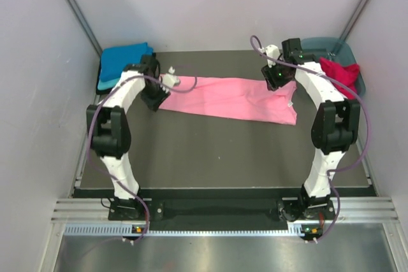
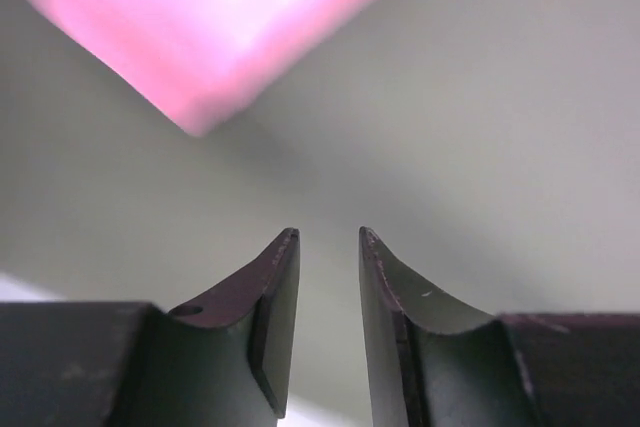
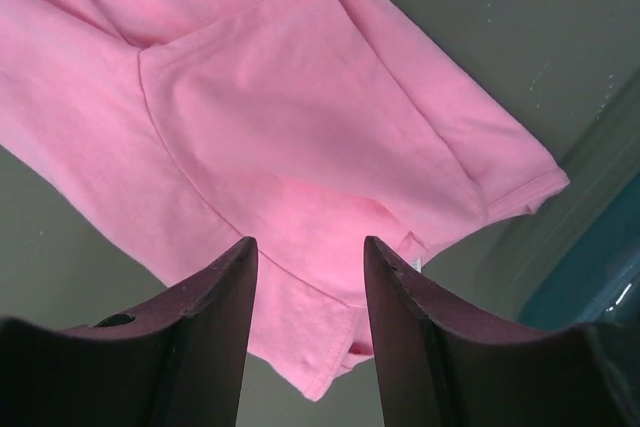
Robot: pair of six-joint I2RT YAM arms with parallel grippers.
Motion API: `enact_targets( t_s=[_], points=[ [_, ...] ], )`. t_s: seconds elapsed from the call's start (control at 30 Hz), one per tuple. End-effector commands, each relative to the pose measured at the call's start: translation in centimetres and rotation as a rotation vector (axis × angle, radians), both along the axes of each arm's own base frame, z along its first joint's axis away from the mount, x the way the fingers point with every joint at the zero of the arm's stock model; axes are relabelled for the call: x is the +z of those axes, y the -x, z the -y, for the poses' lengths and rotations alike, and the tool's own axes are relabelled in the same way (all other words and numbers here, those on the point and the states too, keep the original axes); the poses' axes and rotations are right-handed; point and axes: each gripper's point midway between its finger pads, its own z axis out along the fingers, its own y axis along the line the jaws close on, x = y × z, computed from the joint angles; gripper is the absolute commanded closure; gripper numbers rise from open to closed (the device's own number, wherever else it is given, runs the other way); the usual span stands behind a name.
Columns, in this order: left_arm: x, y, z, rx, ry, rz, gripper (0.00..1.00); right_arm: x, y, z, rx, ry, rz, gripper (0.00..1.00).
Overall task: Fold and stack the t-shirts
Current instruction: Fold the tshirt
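From above, the pink shirt (image 1: 229, 99) is seen laid out as a long band on the table (image 1: 223, 157). Its long axis runs left to right, with the right end slightly nearer the bases. The left gripper (image 1: 157, 95) is placed at the band's left end and the right gripper (image 1: 276, 79) over its right part, so each end is nearer to one arm. A blue shirt (image 1: 127, 55) is stacked on a turquoise shirt (image 1: 104, 85) at the far left corner, and a red shirt (image 1: 340, 72) is draped in the tub (image 1: 338, 46) at the far right. In the left wrist view, the fingers (image 2: 272, 297) are seen narrowly apart with nothing between them; a blurred pink corner lies ahead and to the left of the tips, untouched. In the right wrist view, the fingers (image 3: 215, 297) are held apart and empty above the shirt, where a flap, seemingly a sleeve, is folded onto the body. A crosswise fold is judged to be next, for which each end would need to be pinched by its nearer arm.
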Motion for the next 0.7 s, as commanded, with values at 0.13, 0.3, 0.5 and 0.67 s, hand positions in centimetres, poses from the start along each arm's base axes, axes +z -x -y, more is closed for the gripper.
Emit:
enact_targets(
  t_s=[0.13, 0.3, 0.5, 0.67],
  points=[
    [1.3, -6.9, 3.5, 0.46, 0.392, -0.183, 0.62, 4.2, 0.6, -0.8, 0.007, -0.049, 0.094, 0.52],
    [0.3, -7.5, 2.9, 0.543, 0.369, -0.164, 0.61, 4.2, 0.7, -1.1, 0.018, -0.059, 0.091, 0.53],
    [-1.1, -6.6, 1.7, 0.585, 0.336, -0.195, 0.56, 3.5, 1.1, -1.2, 0.026, -0.064, 0.073, 0.52],
    [-2.0, -6.8, 1.0, 0.61, 0.313, -0.194, 0.56, 3.0, 1.3, -1.5, 0.041, -0.074, 0.051, 0.53]
  ],
)
